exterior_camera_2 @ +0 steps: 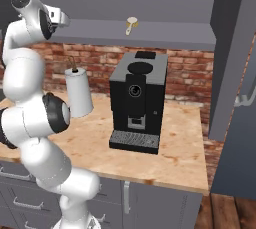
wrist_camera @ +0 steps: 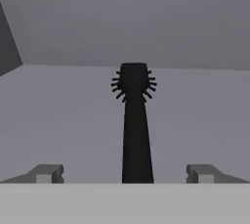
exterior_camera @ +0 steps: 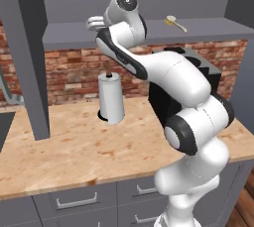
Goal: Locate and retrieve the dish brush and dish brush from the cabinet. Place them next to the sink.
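A: Arm pose, quick?

B: It rises from the base, folds at the elbow over the wooden counter (exterior_camera: 74, 146), then climbs and reaches up to the grey shelf board of the cabinet (exterior_camera: 64, 35). The hand is at shelf height, pointed into the cabinet, roughly level with the board.

A: Gripper?

B: The gripper (wrist_camera: 125, 173) is spread wide, its two grey fingertips (wrist_camera: 46, 173) well apart at the bottom of the hand view, nothing between the pads. In the right base view the hand sits at the shelf's left end (exterior_camera_2: 56, 19).

A: Brushes?

B: The black dish brush (wrist_camera: 134, 120) lies on the shelf straight ahead of the hand, handle toward the gripper and running down between the tips, spiky round head at the far end (touching neither tip, as far as I can tell). The cream-handled dish brush (exterior_camera: 175, 22) lies further along the same shelf, well apart from the hand, above the black coffee machine (exterior_camera_2: 137, 100).

A: Anything else on the counter?

B: A white paper towel roll (exterior_camera: 111, 97) on an upright holder stands below the hand, near the brick wall (exterior_camera: 69, 70). Grey drawer fronts (exterior_camera: 77, 201) under the counter.

A: Sink?

B: Only a dark sliver at the left edge of the left base view; can't tell what it is.
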### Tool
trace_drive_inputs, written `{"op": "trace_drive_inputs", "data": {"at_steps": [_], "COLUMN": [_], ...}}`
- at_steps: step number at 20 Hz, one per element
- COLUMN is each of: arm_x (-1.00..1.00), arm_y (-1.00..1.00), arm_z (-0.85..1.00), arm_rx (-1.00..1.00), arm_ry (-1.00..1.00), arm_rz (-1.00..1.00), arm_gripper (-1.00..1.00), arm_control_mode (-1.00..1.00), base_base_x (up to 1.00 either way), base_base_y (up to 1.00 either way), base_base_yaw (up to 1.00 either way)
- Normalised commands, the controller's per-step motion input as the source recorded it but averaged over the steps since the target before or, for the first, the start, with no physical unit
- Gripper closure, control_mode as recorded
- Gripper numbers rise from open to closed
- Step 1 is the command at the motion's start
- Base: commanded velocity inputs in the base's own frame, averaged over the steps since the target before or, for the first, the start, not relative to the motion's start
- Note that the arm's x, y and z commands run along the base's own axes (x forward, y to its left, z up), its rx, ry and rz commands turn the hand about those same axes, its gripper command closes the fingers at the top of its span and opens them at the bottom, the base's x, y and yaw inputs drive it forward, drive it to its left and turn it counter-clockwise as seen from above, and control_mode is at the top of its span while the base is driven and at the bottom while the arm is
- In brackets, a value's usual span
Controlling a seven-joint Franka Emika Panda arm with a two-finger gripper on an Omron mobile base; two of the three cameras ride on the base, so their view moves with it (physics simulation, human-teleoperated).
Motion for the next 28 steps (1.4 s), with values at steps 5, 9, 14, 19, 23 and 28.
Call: {"op": "trace_drive_inputs", "data": {"at_steps": [5,9,14,19,23,28], "arm_x": [0.18,0.16,0.12,0.04,0.0,0.0], "arm_y": [0.0,0.0,0.0,0.0,0.02,0.02], "arm_z": [-0.11,-0.16,-0.24,-0.15,-0.07,-0.01], "arm_rx": [-0.03,-0.04,-0.01,0.0,0.0,0.0], "arm_ry": [0.05,0.07,0.07,0.02,0.0,0.0], "arm_rz": [0.0,0.0,0.0,0.0,0.0,0.0], "arm_gripper": [-1.0,-1.0,-1.0,-1.0,1.0,1.0], "arm_control_mode": [-1.0,-1.0,-1.0,-1.0,-1.0,-1.0], "base_base_x": [0.0,0.0,0.0,0.0,0.0,0.0], "base_base_y": [0.0,0.0,0.0,0.0,0.0,0.0], "base_base_yaw": [0.0,0.0,0.0,0.0,0.0,0.0]}}
